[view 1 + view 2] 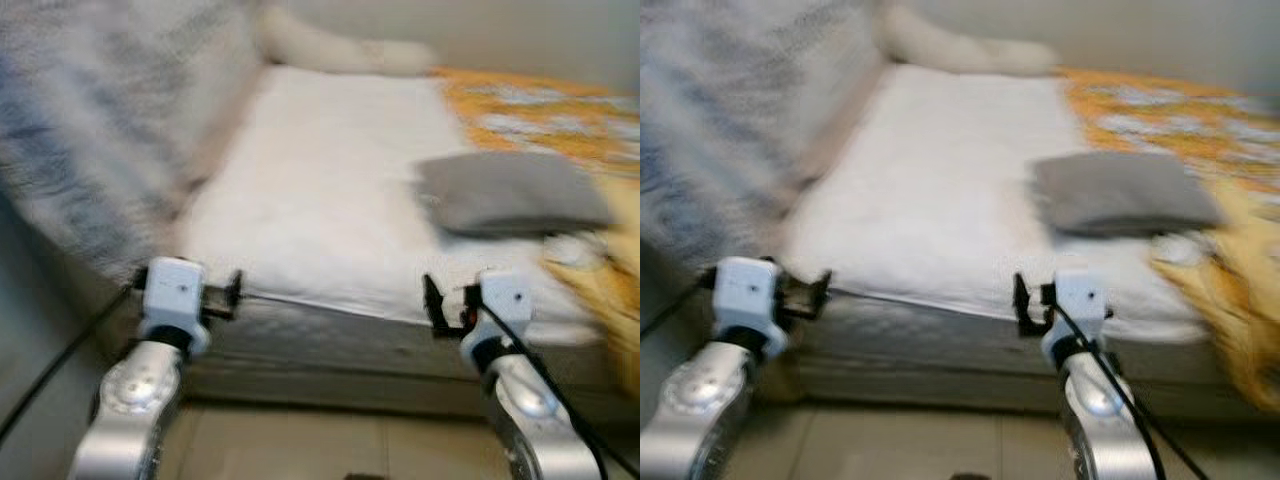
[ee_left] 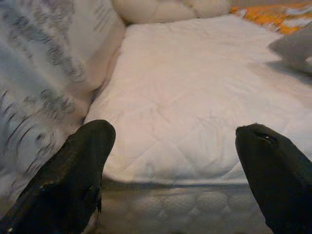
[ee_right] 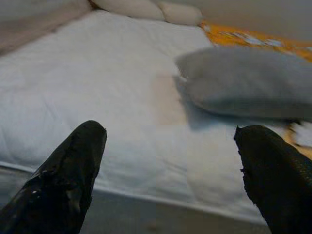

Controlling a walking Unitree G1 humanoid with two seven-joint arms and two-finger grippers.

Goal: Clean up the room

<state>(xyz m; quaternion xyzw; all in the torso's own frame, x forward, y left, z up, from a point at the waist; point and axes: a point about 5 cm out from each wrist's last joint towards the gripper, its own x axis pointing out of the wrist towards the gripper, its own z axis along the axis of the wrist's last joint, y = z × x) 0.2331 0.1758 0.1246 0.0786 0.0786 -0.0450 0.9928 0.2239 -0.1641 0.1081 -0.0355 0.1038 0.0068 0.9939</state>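
Where mattress [image 1: 320,200] ends, both grippers spread.

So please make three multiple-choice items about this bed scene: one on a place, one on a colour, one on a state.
1. Where does the grey pillow lie?
A. on the floor
B. on the white mattress, toward its right side
C. against the patterned blanket on the left

2. What colour is the blanket at the right?
A. orange-yellow
B. blue
C. black

3. How stand the right pincer's fingers?
A. shut on the pillow
B. shut on nothing
C. open, holding nothing

Key: 1 B, the pillow rests on the mattress, right of the middle. 2 A, its orange-yellow pattern shows. 3 C, a wide gap separates the fingers in the right wrist view.
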